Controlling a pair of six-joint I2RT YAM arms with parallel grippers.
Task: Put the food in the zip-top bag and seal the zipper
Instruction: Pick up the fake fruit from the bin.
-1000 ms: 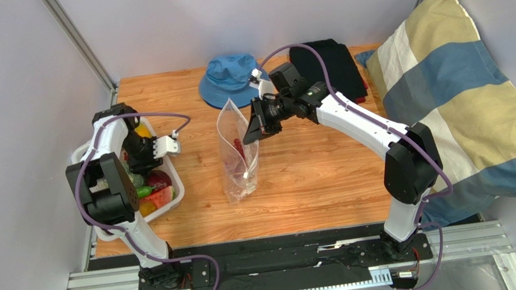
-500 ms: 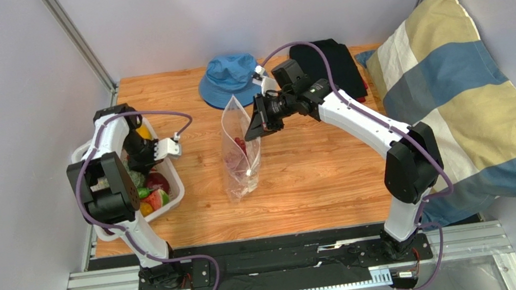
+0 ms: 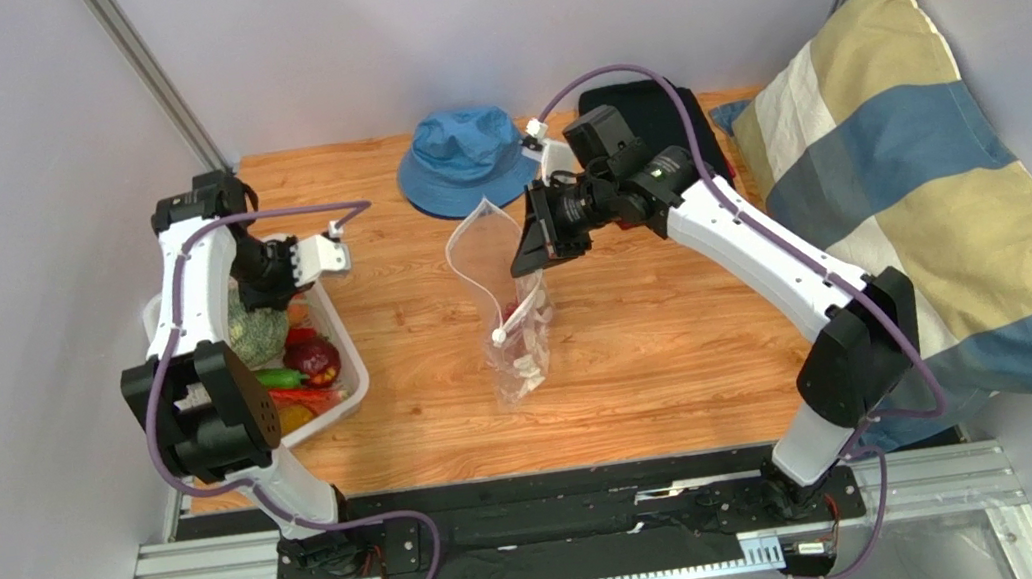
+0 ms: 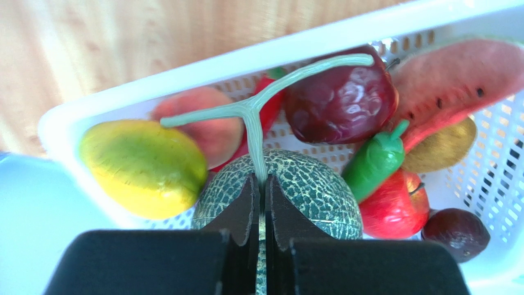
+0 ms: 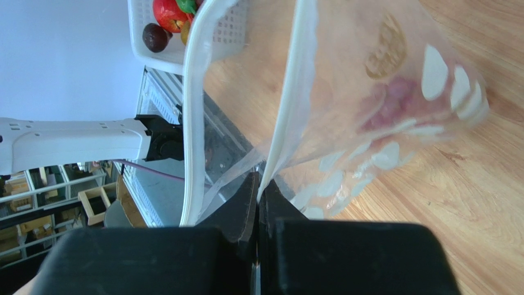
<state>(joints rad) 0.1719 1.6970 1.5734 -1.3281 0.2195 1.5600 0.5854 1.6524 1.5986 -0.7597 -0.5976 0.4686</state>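
Note:
My left gripper (image 4: pixel 261 184) is shut on the pale stem (image 4: pixel 252 114) of the ribbed green squash ball (image 4: pixel 307 190), over the white mesh basket (image 4: pixel 246 58). Below it lie a yellow fruit (image 4: pixel 142 167), a dark red fruit (image 4: pixel 341 98), a watermelon slice (image 4: pixel 455 86) and a green chili pepper (image 4: pixel 375 161). From above, the left gripper (image 3: pixel 261 288) hangs over the basket's far end. My right gripper (image 3: pixel 532 250) is shut on the zip-top bag (image 3: pixel 512 321) at its zipper (image 5: pixel 292 92), and the mouth gapes. Something pinkish-red (image 5: pixel 393 101) shows inside the bag.
The basket (image 3: pixel 346 382) stands at the table's left edge. A blue hat (image 3: pixel 466 160) and a black cloth (image 3: pixel 649 112) lie at the back. A big striped pillow (image 3: pixel 920 203) fills the right side. Grey walls close in on the left and back.
The left gripper has shut on the squash's stem and the arm has drawn back toward the far end of the basket. The right arm has carried the bag's mouth to the right.

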